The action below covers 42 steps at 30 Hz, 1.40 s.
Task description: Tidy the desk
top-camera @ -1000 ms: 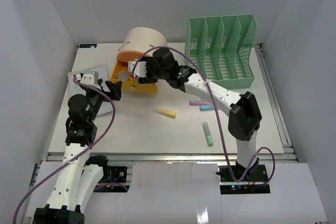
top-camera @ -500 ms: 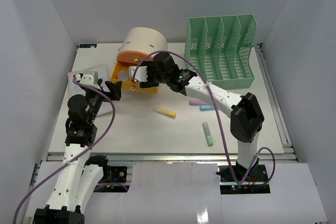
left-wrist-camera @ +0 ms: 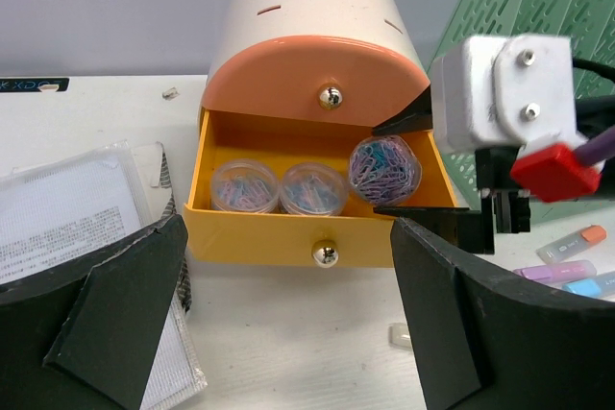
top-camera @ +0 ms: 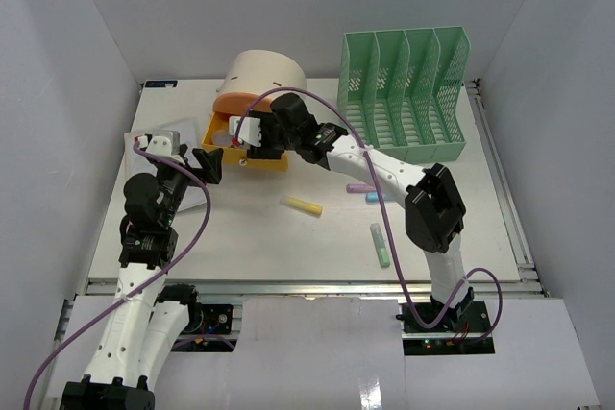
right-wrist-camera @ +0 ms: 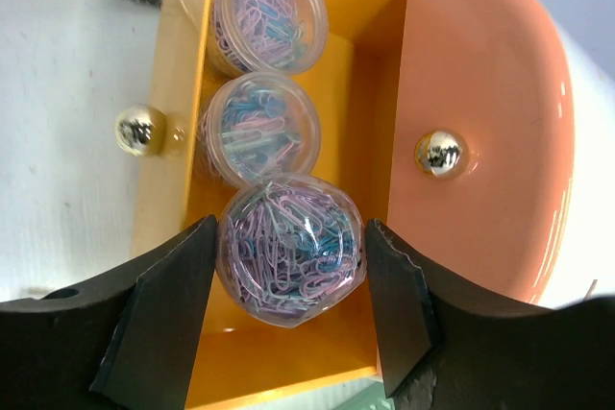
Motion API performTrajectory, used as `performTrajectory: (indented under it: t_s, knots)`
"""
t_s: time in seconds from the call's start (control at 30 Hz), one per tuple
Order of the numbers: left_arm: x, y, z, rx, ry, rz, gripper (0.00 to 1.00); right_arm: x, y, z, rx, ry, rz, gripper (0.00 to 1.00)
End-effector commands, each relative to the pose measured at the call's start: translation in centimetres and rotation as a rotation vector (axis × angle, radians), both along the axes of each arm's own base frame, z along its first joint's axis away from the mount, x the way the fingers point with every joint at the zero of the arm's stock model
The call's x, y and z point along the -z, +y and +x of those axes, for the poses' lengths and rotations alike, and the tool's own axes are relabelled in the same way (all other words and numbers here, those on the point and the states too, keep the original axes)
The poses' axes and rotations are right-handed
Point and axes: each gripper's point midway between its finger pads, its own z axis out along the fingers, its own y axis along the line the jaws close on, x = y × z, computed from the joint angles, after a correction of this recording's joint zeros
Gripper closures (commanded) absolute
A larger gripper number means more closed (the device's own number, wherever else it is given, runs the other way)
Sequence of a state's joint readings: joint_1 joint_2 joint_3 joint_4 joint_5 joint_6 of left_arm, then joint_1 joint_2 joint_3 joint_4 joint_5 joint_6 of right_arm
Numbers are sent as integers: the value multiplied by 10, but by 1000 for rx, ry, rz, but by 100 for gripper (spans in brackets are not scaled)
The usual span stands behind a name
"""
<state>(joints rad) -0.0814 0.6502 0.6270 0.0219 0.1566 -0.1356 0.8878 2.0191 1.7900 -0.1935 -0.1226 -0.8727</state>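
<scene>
Jaws of the right gripper [top-camera: 248, 133] are clamped on a clear round tub of paper clips [right-wrist-camera: 290, 249]. They hold it inside the open yellow drawer [left-wrist-camera: 288, 237], just beside two matching tubs [left-wrist-camera: 244, 187]. The left gripper [left-wrist-camera: 288, 328] hangs before the drawer, jaws wide apart and holding nothing. The white desk [top-camera: 288, 247] spreads beneath everything.

Stowing this third tub looks like the step in hand. Next the jaws should part and lift clear without nudging the neighbours.

The right wrist view shows the pinch on the tub's sides. No view settles whether the tub rests on the drawer floor. The left wrist view adds a plastic packet [left-wrist-camera: 67, 208]. Only the overhead view shows the yellow marker [top-camera: 303, 205] and green marker [top-camera: 381, 245] lying loose.
</scene>
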Motion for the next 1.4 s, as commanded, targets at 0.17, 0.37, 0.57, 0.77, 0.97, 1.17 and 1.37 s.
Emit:
performTrajectory:
  t_s: [0.17, 0.37, 0.57, 0.77, 0.97, 1.17, 1.37]
  knots:
    - [2, -2, -2, 15, -3, 8, 2, -52, 9, 6, 24, 87, 200, 20]
    - [2, -7, -3, 45, -4, 7, 2, -70, -11, 15, 59, 108, 248, 11]
    - [10, -27, -4, 163, 18, 11, 5, -112, -34, -5, 8, 190, 330, 11]
    - [33, -55, 1, 317, 144, -60, 56, -123, -89, -93, -354, 463, 359, 34]
    - [96, -57, 6, 199, 474, -391, 90, -68, -153, -133, -271, 596, 340, 66]
    - [147, -49, 8, 49, 621, -567, 93, -21, -199, -139, -140, 691, 410, 71]
    - [179, -41, 25, -120, 759, -705, 95, -20, -225, -128, -66, 677, 483, 72]
